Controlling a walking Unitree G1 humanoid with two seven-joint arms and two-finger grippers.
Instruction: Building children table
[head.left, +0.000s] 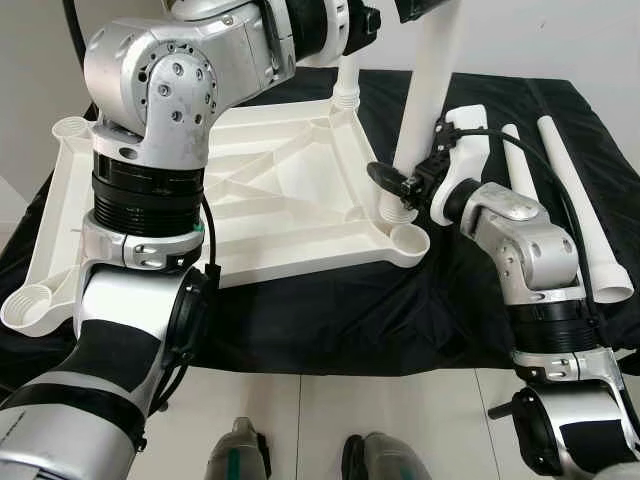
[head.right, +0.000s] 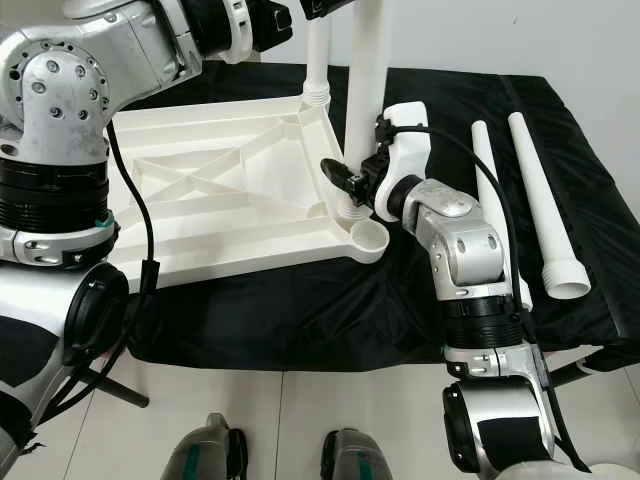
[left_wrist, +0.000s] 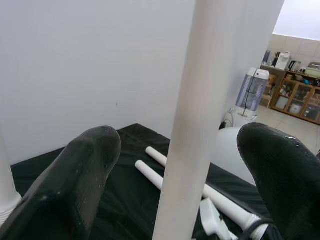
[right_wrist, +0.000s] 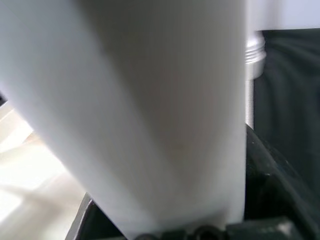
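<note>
White plastic tabletop (head.left: 250, 190) lies upside down on the black-covered table (head.right: 300, 310), ribs showing. One table leg (head.right: 365, 100) stands upright near its corner socket (head.right: 372, 236). The right end effector (head.right: 352, 185) is clamped low on that leg, and the left end effector (left_wrist: 175, 170) straddles it higher up, fingers (left_wrist: 75, 185) wide and not touching. Two spare legs (head.right: 535, 200) lie on the cloth to the right.

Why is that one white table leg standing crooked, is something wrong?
The leg held by the right gripper leans, its foot beside the corner socket of the tabletop, not seated. The back leg stands straight. Two spare legs lie on the black cloth.
</note>
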